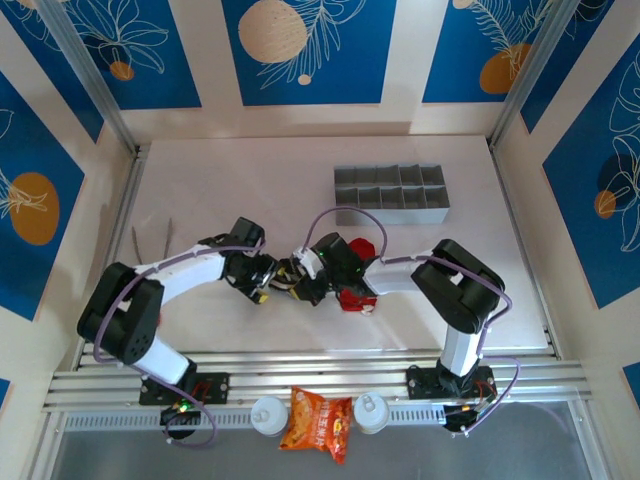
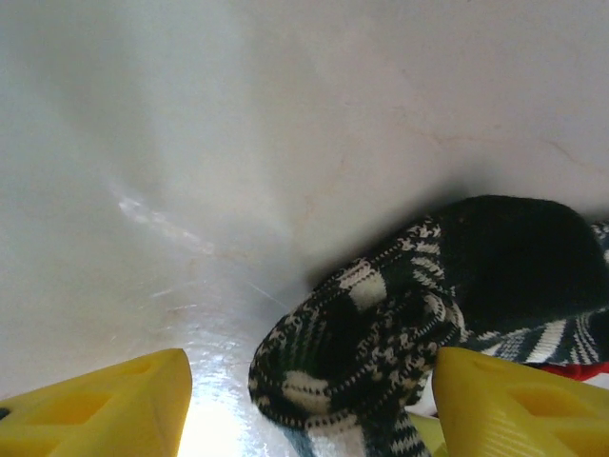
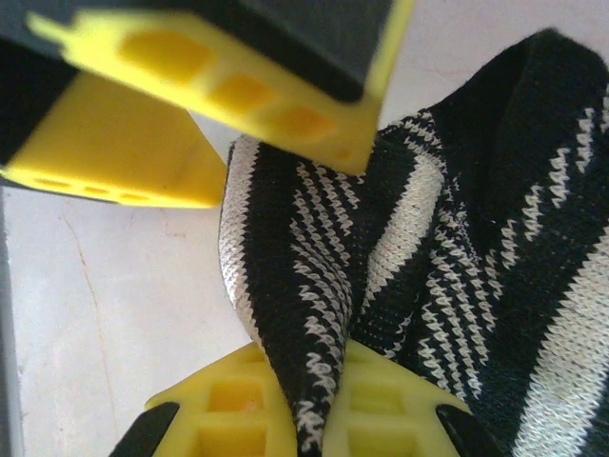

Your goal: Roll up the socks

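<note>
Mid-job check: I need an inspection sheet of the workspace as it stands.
Surface: white table, glossy where bare.
Job's things: striped sock bunched between the grippers; red sock beside it, under the right arm.
Clutter: grey divider tray at the far side; orange snack bag on the near rail.
Grippers: left gripper open around the striped sock; right gripper pinching its fabric.
Cables: purple cables looped along both arms.
Surroundings: blue patterned wall panels.

grey divided bin (image 1: 390, 214) — far table | orange snack bag (image 1: 318, 422) — front rail, between two white caps (image 1: 269, 414)
</note>
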